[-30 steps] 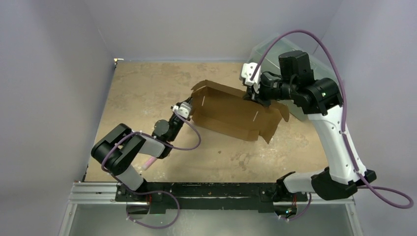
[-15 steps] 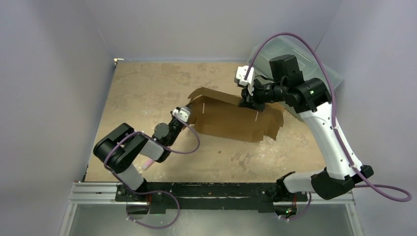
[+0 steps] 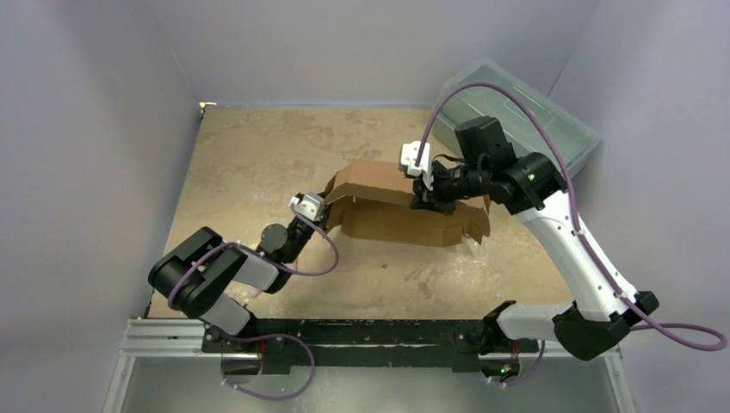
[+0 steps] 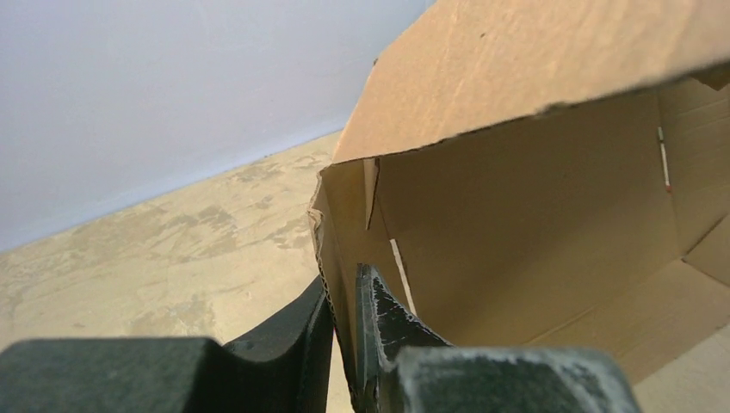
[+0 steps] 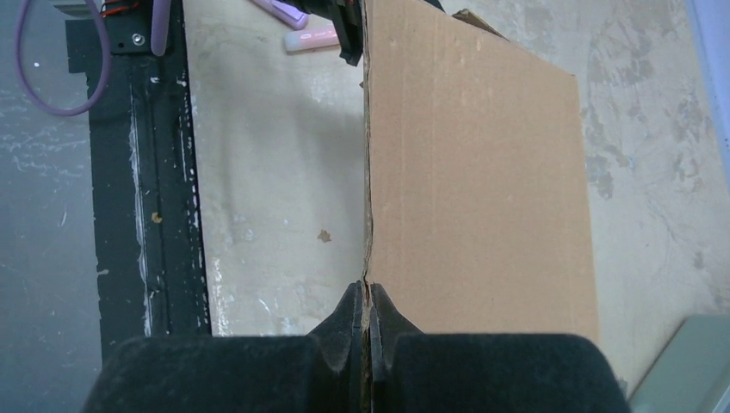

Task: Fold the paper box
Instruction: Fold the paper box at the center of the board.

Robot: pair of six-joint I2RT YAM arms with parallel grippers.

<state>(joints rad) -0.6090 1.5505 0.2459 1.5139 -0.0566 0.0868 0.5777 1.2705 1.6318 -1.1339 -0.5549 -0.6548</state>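
Observation:
The paper box [image 3: 398, 224] is brown cardboard in the middle of the table, its lid panel lowered over the tray. My right gripper [image 3: 423, 200] is shut on the lid's edge from the right; in the right wrist view the fingertips [image 5: 366, 297] pinch the thin cardboard edge of the lid [image 5: 482, 172]. My left gripper [image 3: 325, 210] is at the box's left end. In the left wrist view its jaws [image 4: 342, 301] straddle the left side wall [image 4: 340, 224], standing slightly apart with a small gap on the inner side. The box's inside [image 4: 534, 215] shows beyond.
A translucent plastic toolbox [image 3: 516, 116] stands at the back right, and its corner [image 5: 689, 361] shows in the right wrist view. A pink object [image 3: 256, 286] lies by the left arm's base. The black rail [image 3: 344, 331] runs along the near edge. Grey walls enclose the table.
The right gripper has swung the lid toward the table's near edge and down over the tray. The left gripper has drawn back a little toward its base, and its jaws have parted slightly around the side wall.

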